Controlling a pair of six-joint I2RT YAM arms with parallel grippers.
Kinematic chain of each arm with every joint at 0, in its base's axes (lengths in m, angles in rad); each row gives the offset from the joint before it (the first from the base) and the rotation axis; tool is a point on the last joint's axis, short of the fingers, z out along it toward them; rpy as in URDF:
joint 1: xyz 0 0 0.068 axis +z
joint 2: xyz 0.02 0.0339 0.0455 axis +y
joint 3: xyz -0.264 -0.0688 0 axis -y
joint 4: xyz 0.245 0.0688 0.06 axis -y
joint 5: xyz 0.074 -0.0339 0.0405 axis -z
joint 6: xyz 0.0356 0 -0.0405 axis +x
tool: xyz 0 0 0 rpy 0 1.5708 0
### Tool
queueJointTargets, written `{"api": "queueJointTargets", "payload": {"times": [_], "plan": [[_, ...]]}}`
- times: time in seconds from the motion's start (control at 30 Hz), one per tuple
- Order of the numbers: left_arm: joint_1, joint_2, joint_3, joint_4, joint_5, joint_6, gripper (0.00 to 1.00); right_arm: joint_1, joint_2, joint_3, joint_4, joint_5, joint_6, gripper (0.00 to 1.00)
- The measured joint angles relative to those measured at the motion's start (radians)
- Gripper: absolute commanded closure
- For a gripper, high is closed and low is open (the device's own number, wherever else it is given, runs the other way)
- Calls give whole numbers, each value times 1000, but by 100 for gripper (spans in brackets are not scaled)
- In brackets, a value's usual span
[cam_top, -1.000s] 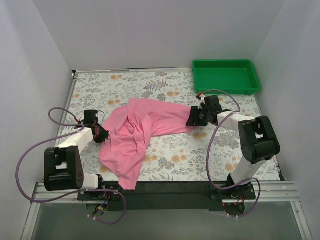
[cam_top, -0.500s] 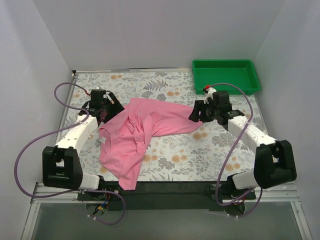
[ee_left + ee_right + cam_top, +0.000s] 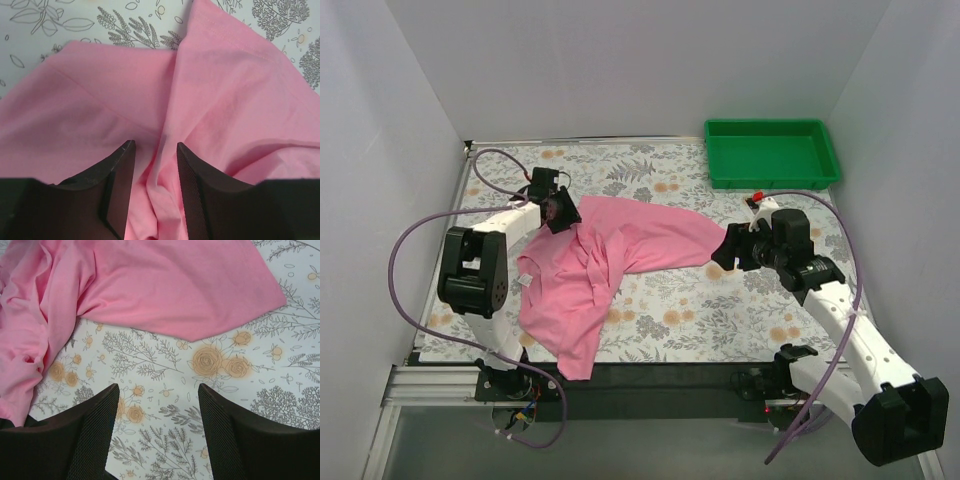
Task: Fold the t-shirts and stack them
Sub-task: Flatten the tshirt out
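Since the shirt (image 3: 610, 262) lies crumpled across the middle of the surface (image 3: 740, 320), unfolded and with nothing stacked, I judge I'm at the spreading-out step. On the left, my left gripper (image 3: 155, 150) hangs low over the shirt's far-left edge, jaws partly spread astride a raised ridge of cloth; nothing is pinched, as far as I can see. That spot suits a grab to pull the bunched cloth flat. Further right, the shirt's flat lobe ends in a corner. My right gripper (image 3: 159, 390) sits just beside it over bare surface, jaws spread wide and holding nothing, backing up and away from that corner. The tray (image 3: 775, 184) stands far right, apart.
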Motion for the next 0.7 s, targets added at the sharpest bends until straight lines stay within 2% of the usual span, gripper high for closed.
{"api": "queueJointTargets", "payload": {"times": [0.27,0.53,0.7], "plan": [[-34,53,48,1,-23,30,80,0,-105,-23,-78,32,7,39],[-79,53,53,1,-35,51,84,0,-106,-23,-95,52,7,39],[-87,60,53,0,-49,60,80,0,-105,-23,-105,52,7,39]]}}
